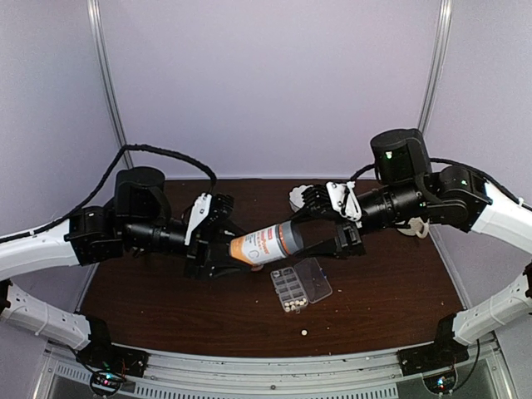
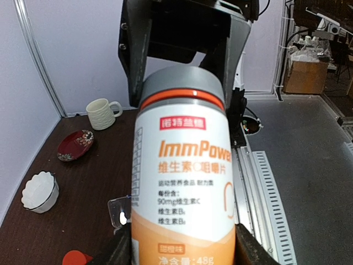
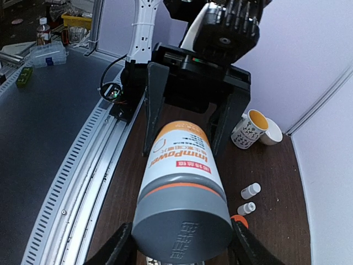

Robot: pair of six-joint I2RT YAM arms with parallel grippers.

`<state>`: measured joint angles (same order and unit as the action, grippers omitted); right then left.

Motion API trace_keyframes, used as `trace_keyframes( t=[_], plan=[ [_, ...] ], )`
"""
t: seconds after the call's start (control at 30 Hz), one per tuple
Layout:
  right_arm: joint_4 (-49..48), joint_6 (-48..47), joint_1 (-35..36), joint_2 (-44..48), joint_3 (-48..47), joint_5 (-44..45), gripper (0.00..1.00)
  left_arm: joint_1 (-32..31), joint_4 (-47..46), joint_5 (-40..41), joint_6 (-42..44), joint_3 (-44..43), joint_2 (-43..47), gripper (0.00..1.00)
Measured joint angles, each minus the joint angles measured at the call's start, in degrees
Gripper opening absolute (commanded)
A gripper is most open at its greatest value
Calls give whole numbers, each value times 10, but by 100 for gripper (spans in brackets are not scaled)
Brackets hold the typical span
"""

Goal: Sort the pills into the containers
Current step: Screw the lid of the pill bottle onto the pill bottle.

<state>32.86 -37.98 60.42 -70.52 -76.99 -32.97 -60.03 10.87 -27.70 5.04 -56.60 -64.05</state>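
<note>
Seen from above, the left gripper (image 1: 235, 249) grasps the base end of an orange-and-white bottle (image 1: 262, 245) held level in the air. The right gripper (image 1: 328, 223) is clamped on its grey cap (image 1: 291, 238). At 5 o'clock of the bottle, the clear organizer box (image 1: 287, 283) lies on the brown table (image 1: 166, 307) with its lid open. A few pills (image 1: 291, 306) sit in its nearest cells. One loose pill (image 1: 303, 332) lies at 6 o'clock, just beyond the box.
</note>
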Motion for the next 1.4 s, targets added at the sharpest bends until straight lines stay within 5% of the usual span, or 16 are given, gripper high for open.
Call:
trace_keyframes(
  t=[0.4, 0.7, 0.97, 1.17, 1.3, 1.4],
  plan=[
    [-27, 257, -10, -23, -11, 28, 25, -3, -15, 125, 142, 10, 3, 0],
    [30, 476, -16, -103, -114, 85, 24, 1, -35, 243, 242, 15, -3, 0],
    [27, 633, -28, -101, -109, 106, 30, -1, -40, 294, 291, -7, -30, 0],
    [-79, 737, -49, -54, -6, 79, 58, -12, -43, 317, 303, -12, -45, 0],
    [-108, 786, -56, -52, 8, 67, 98, -12, -56, 333, 308, -12, -52, 0],
    [-116, 803, -57, -49, 7, 57, 100, -12, -79, 341, 309, -12, -54, 0]
  ],
)
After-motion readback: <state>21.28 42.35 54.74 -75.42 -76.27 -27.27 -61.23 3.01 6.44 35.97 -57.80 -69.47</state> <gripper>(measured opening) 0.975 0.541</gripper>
